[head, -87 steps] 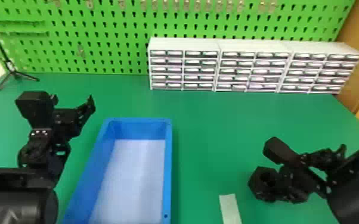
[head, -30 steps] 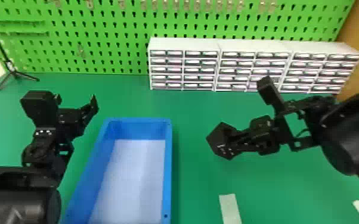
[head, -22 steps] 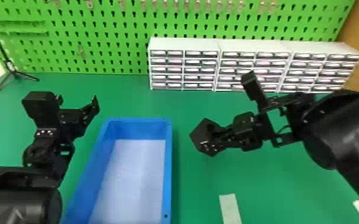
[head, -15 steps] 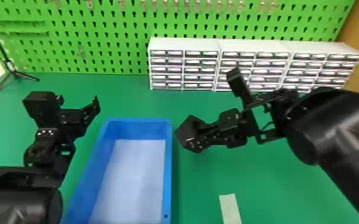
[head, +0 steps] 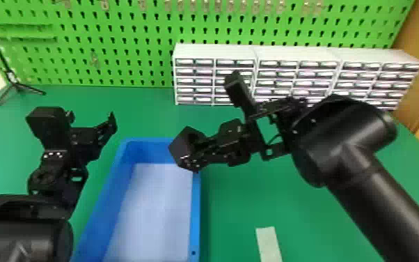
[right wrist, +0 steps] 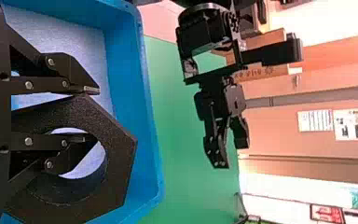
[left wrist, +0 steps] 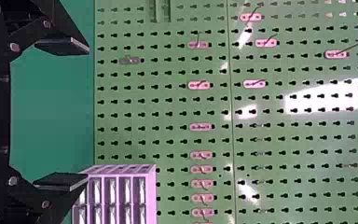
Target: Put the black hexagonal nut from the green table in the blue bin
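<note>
the black hexagonal nut (head: 181, 148) is hanging in the air above the right wall of the blue bin (head: 195, 223), near its far right corner. the right gripper (head: 199, 152) is pinching the nut by its thick ring: in the right wrist view, one finger is pressing on an outer flat side while the other is sitting inside the round hole. the nut's outline is leaning over at a tilt in the head view. below it, the bin is resting on the green table (head: 236, 209), its pale floor (head: 153, 209) lying bare. to the bin's left, the left gripper (head: 91, 118) is waiting above the table, its two fingers standing wide apart with nothing between them. nearer the robot, to the right of the bin, a pale strip (head: 269, 244) is lying on the table. farther back, white drawer cabinets (head: 289, 57) are standing in a row before the green pegboard (head: 115, 52), and a small black tripod (head: 17, 86) is standing at the far left.
</note>
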Motion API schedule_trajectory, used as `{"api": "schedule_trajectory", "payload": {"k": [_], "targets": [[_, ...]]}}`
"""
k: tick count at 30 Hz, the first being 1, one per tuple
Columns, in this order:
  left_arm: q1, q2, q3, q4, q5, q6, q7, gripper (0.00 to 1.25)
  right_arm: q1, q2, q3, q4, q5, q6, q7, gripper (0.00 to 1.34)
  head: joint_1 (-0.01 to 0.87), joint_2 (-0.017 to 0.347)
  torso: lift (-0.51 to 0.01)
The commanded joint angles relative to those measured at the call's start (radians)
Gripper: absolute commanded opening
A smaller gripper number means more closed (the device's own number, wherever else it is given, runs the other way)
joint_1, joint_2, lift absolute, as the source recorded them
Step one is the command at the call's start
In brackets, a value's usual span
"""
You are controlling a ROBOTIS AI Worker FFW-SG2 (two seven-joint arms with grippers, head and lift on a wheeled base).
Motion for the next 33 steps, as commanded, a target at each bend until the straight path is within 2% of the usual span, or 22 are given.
{"api": "schedule_trajectory", "payload": {"k": [1,12,24,33], "targets": [[0.002,0.0,0.004,0.0,0.003,0.0,0.0,0.95,-0.034,0.032,0.063,0.046,0.016,-0.04,0.0,0.37,0.683,0.028,-0.096],[0.0,0.0,0.004,0.001,0.001,0.0,0.0,0.95,-0.096,0.043,0.187,0.083,0.033,-0.1,-0.037,0.37,0.683,0.028,-0.096],[-0.001,0.0,0.004,0.003,0.003,0.0,0.0,0.95,-0.159,0.038,0.332,0.129,-0.046,-0.164,-0.136,0.37,0.683,0.028,-0.096],[-0.001,0.0,0.005,0.003,0.003,-0.002,0.0,0.95,-0.167,0.029,0.351,0.133,-0.076,-0.172,-0.152,0.37,0.683,0.028,-0.096]]}}
